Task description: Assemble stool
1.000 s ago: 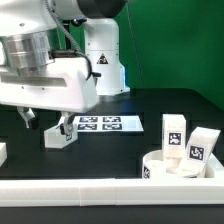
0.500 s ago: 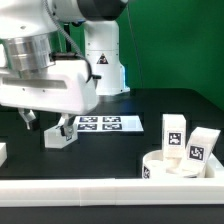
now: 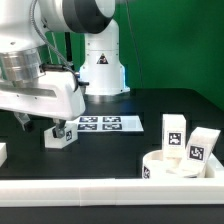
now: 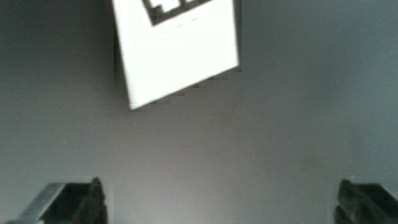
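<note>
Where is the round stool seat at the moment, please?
In the exterior view, the seat sits at the lower right, beside the front rail, with two legs on it.

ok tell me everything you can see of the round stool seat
The stool seat is a thick white round disc that looks like plastic. It lies flat on the black table at the exterior view's right, just behind the white front rail. Its top looks ringed by a raised rim, and a black-and-white square tag shows on its side wall. Two tagged legs stand on it at its far edge, one upright and one leaning. Nothing grips it.
</note>
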{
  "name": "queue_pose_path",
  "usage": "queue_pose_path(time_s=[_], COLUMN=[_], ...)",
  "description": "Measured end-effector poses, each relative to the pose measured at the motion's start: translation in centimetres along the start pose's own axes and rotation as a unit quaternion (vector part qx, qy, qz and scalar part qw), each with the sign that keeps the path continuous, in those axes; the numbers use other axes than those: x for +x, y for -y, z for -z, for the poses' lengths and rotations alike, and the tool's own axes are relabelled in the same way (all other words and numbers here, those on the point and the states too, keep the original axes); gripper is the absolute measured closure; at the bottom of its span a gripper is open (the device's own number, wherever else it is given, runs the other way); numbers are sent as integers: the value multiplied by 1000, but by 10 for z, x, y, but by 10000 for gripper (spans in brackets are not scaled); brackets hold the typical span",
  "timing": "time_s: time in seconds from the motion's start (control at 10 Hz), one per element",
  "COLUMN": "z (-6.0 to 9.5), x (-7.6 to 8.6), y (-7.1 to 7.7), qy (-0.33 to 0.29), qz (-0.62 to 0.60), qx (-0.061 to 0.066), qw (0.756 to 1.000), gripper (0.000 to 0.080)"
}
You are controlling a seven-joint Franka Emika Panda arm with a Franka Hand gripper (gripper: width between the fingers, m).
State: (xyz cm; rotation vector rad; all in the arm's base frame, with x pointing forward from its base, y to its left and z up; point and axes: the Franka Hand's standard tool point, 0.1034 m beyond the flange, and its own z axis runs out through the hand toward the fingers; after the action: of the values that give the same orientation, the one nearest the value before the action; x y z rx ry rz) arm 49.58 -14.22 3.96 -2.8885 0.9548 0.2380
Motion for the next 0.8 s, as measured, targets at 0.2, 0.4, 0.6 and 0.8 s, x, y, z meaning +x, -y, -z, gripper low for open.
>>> queue_pose_path(time_s=[0.2, 0.4, 0.6, 0.8], z=[-2, -10, -14, -15], x=[-10, -14, -10, -16], y=[-3, -11, -13, -15], qy=[66, 121, 174, 251], qz=[-4, 33, 43, 39], qx=[3, 9, 14, 18], qw=[998, 992, 984, 967], gripper=[151, 151, 151, 151])
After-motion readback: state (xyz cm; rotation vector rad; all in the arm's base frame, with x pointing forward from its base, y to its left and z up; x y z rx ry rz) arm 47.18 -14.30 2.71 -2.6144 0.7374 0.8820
